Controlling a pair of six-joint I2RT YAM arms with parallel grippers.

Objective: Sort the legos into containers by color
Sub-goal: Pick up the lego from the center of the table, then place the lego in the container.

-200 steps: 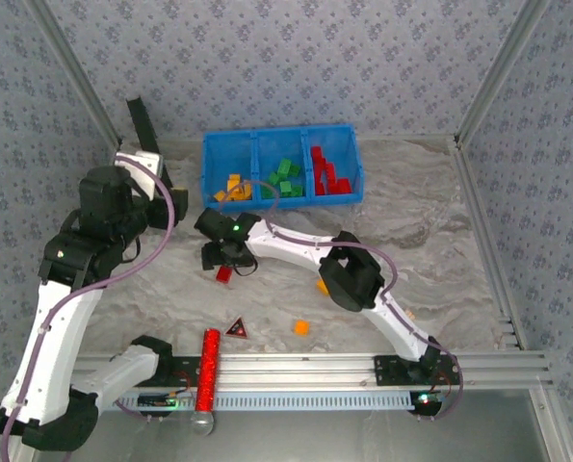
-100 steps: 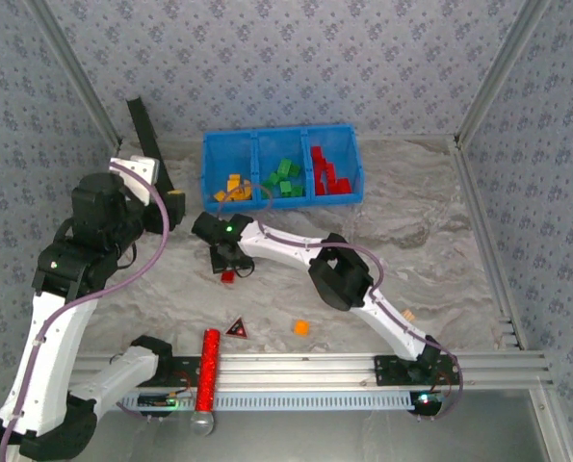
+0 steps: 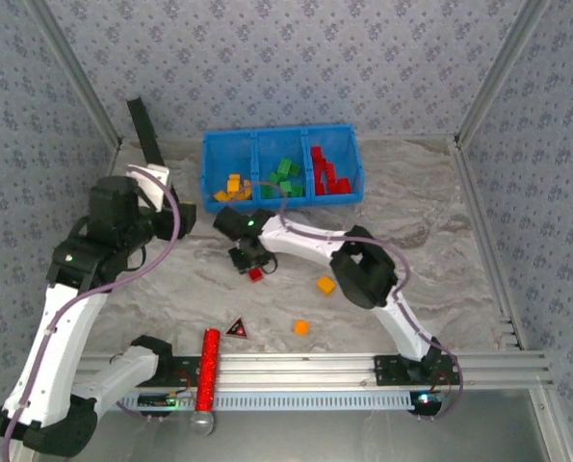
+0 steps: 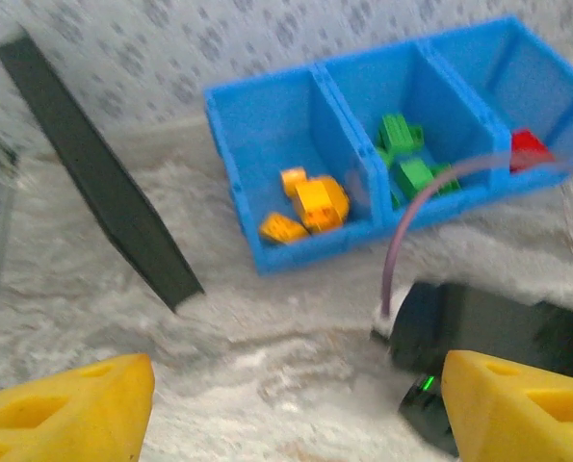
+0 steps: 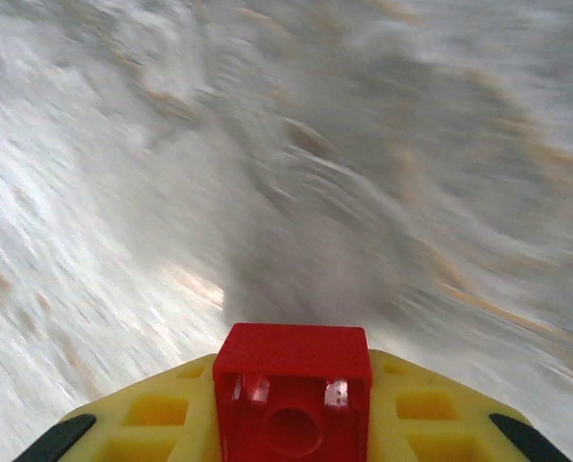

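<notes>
The blue three-part tray (image 3: 209, 159) stands at the back, holding yellow-orange legos (image 3: 230, 188) on the left, green ones (image 3: 284, 178) in the middle and red ones (image 3: 329, 179) on the right. My right gripper (image 3: 252, 264) is shut on a red lego (image 3: 255, 275) just in front of the tray; in the right wrist view this brick (image 5: 294, 385) sits clamped between the yellow fingers (image 5: 430, 414). Two orange legos (image 3: 325, 285) (image 3: 301, 327) lie loose on the table. My left gripper (image 3: 183, 219) hangs open left of the tray (image 4: 267, 252), with nothing between its fingers (image 4: 65, 404).
A dark triangle with a red centre (image 3: 236, 328) and a red cylinder (image 3: 207, 371) lie near the front rail. A black strip (image 3: 143, 130) leans at the back left. The right arm's dark wrist (image 4: 479, 327) is close to my left gripper's right finger.
The right gripper has shut on the red lego and carried it a little to the right. The left arm has shifted slightly and stayed open.
</notes>
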